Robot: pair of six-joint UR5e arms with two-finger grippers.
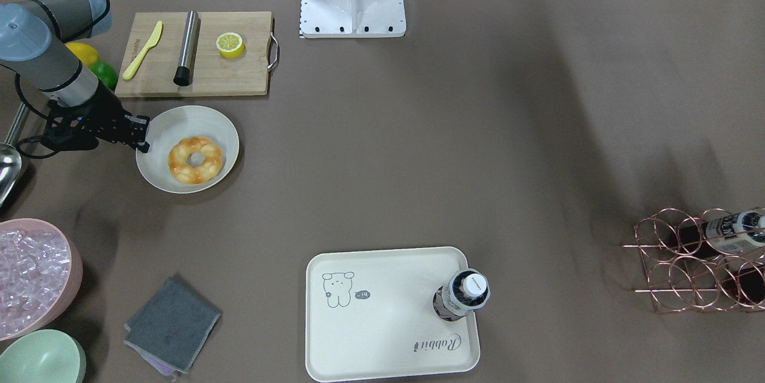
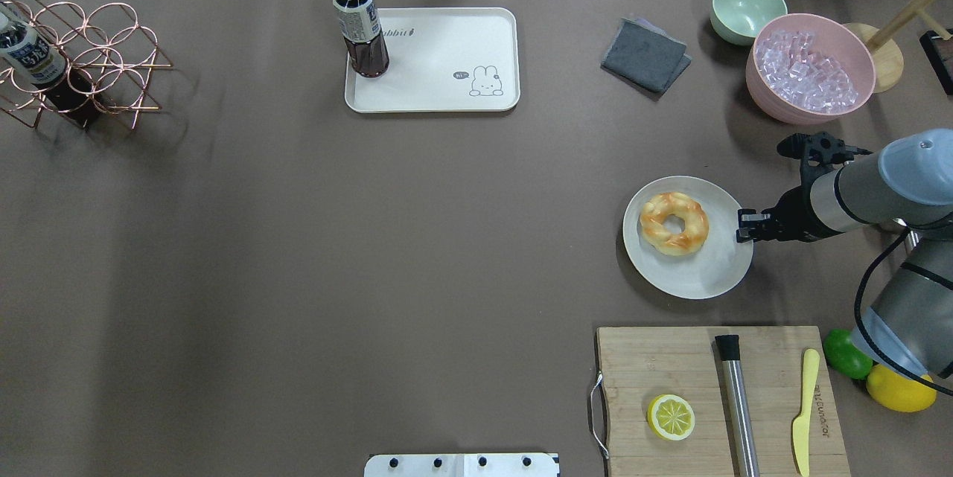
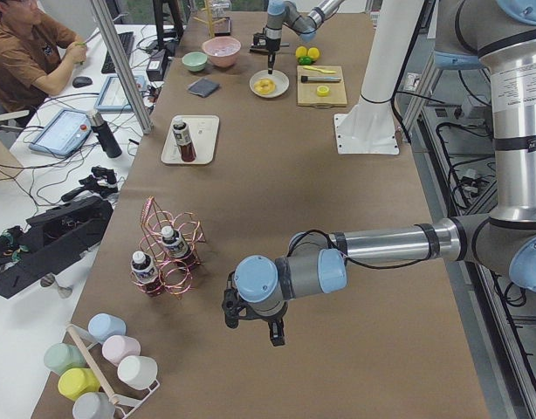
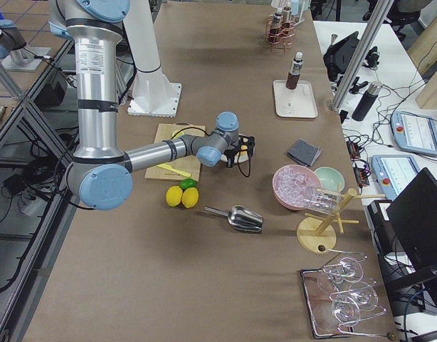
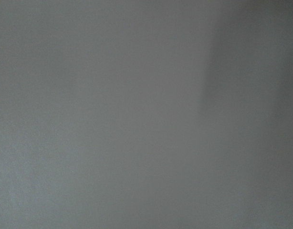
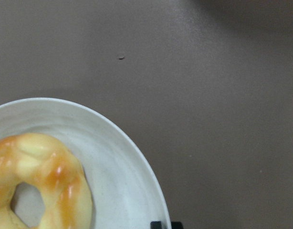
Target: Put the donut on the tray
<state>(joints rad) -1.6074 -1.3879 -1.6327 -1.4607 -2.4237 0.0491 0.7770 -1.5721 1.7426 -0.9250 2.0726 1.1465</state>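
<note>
The left tool hangs over the tabletop, and the side view does not show how far open it is. From overhead, the tray lies at 12 o'clock with a bottle standing at its 9 o'clock end. The donut rests on a plate toward 3 o'clock, and the right tool is at that plate's 3 o'clock rim, nearly closed and holding it.

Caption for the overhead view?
Right gripper at the round off-white plate holding the golden glazed ring donut; cream plastic tray far off.

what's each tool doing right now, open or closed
left tool: cannot be told, it shows only in the side view
right tool: looks closed, holding the plate's rim
</note>
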